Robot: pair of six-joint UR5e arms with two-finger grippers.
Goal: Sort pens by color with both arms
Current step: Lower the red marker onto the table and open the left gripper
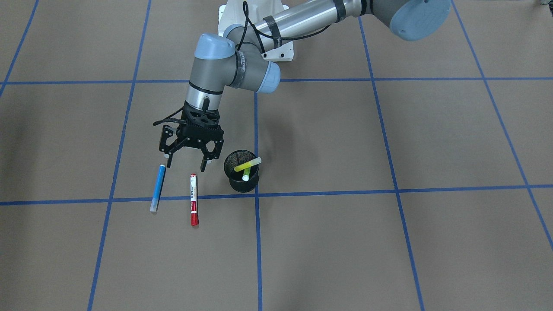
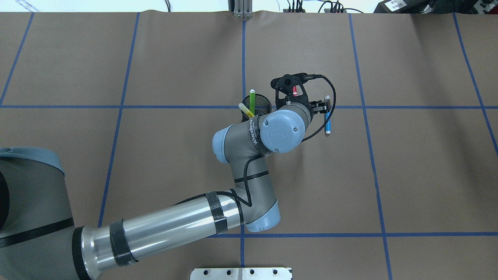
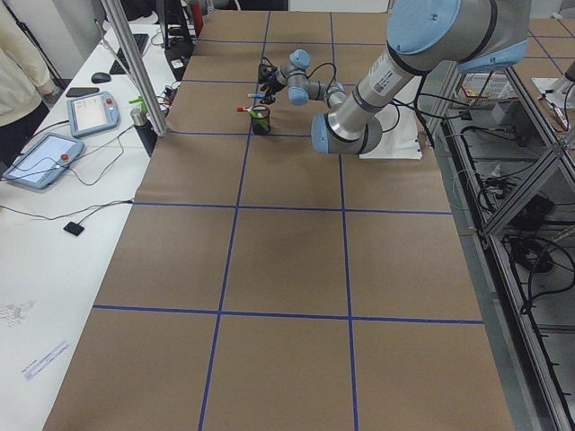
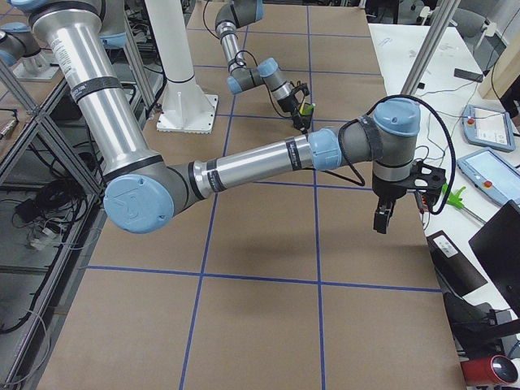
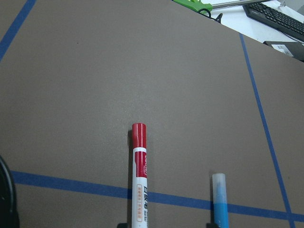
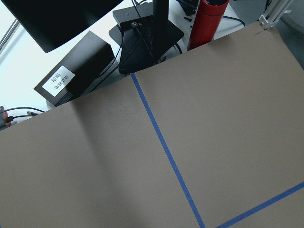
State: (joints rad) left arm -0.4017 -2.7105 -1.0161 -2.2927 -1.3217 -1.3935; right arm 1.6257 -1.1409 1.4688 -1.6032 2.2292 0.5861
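Hovering your left gripper (image 1: 185, 164), fingers spread, over red-ended pen (image 1: 194, 199) beside blue pen (image 1: 158, 188), mid-table toward operators' edge; likely lined up to straddle for pick. Right gripper (image 4: 383, 216) near right end: grip state, cannot tell.

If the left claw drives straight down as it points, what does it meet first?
Likely the brown table paper between the blue pen and the red-ended pen. The open left claw hangs over their near ends, so it might clip either. Depth is unclear.
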